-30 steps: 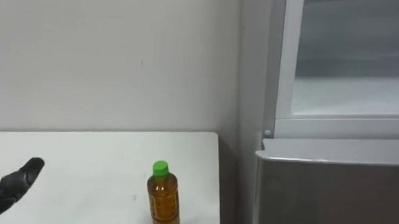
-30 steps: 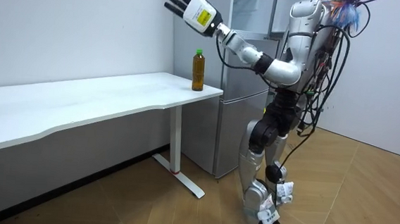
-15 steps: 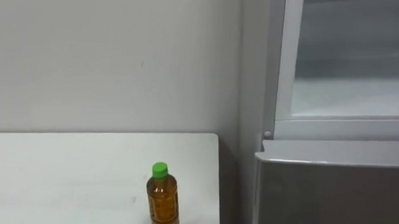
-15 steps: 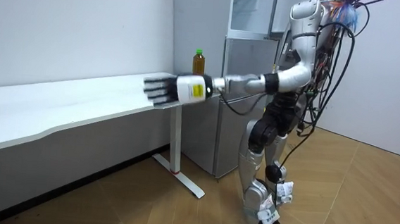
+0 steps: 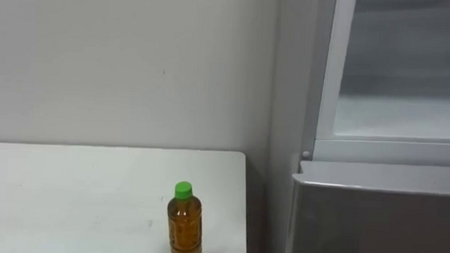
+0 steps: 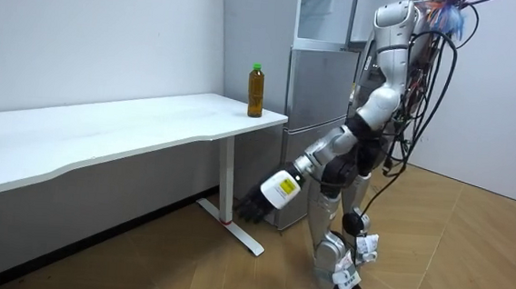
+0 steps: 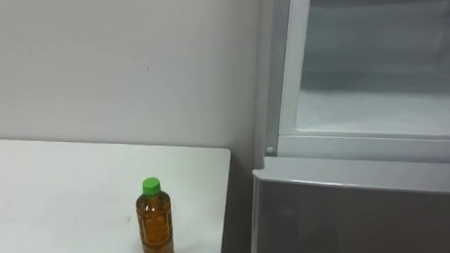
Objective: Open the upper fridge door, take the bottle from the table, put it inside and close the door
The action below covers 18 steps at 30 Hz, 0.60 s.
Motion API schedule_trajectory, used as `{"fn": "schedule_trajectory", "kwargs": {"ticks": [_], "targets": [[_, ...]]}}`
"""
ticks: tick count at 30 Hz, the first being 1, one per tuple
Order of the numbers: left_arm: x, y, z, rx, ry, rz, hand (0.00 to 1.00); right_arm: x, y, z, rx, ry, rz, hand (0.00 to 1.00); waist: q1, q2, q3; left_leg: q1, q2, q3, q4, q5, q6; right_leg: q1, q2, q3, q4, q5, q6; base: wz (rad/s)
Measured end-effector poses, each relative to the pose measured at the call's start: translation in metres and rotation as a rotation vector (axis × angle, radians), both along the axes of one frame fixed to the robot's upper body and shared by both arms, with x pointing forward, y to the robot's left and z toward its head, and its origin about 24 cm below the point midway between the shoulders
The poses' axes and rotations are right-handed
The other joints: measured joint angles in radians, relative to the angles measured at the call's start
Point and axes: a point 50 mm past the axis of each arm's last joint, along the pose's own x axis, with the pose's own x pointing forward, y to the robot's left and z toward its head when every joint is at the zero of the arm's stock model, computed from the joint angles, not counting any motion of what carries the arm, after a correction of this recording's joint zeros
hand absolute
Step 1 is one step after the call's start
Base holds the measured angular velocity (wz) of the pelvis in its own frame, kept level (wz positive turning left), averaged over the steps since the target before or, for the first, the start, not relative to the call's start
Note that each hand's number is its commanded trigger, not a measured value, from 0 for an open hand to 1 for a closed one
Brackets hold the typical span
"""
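An amber bottle (image 5: 184, 229) (image 7: 155, 228) with a green cap stands upright on the white table (image 5: 73, 189), close to its right end and next to the fridge. In the room view the bottle (image 6: 256, 91) stands apart from both hands. My left hand (image 6: 256, 202) hangs low at knee height in front of the fridge's lower door, its fingers relaxed and holding nothing. The upper fridge compartment (image 5: 394, 110) stands open and shows a pale interior above the grey lower door (image 5: 372, 222).
A narrow gap separates the table's right edge from the fridge side (image 5: 286, 106). A plain wall runs behind the table. In the room view the long table (image 6: 104, 129) stretches to the left, and I stand on the wooden floor (image 6: 468, 259) facing the fridge (image 6: 314, 130).
My left arm has swung down from well above the table to hang low by my legs. The bottle has not moved. The eye view has shifted slightly.
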Motion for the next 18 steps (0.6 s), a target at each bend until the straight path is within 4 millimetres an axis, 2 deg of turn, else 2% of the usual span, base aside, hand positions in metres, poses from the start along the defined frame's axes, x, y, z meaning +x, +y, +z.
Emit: {"fn": "schedule_trajectory", "kwargs": {"ticks": [9, 14, 18], "targets": [[-0.039, -0.014, -0.02, -0.101, 0.17, -0.04, 0.0, 0.001, 0.0, -0.001, 0.017, 0.006, 0.01, 0.0, -0.007, 0.001, 0.0013, -0.004, 0.001, 0.018, 0.0, -0.001, 0.001, -0.002, -0.001, 0.007, 0.001, 0.0, 0.0, -0.01], [-0.046, -0.028, -0.028, -0.146, 0.251, -0.178, 0.0, 0.007, 0.002, -0.002, 0.025, -0.006, -0.002, 0.0, -0.031, -0.002, 0.0021, -0.024, 0.001, 0.014, 0.001, -0.002, 0.002, -0.019, 0.0, 0.005, 0.001, 0.001, 0.002, 0.02], [-0.047, -0.033, -0.03, -0.175, 0.278, -0.233, 0.0, 0.006, 0.004, -0.003, 0.034, -0.003, -0.013, 0.0, -0.036, -0.011, 0.0018, -0.019, 0.0, 0.016, 0.001, -0.002, 0.003, -0.018, -0.001, 0.006, -0.001, 0.001, 0.002, -0.03]]}}
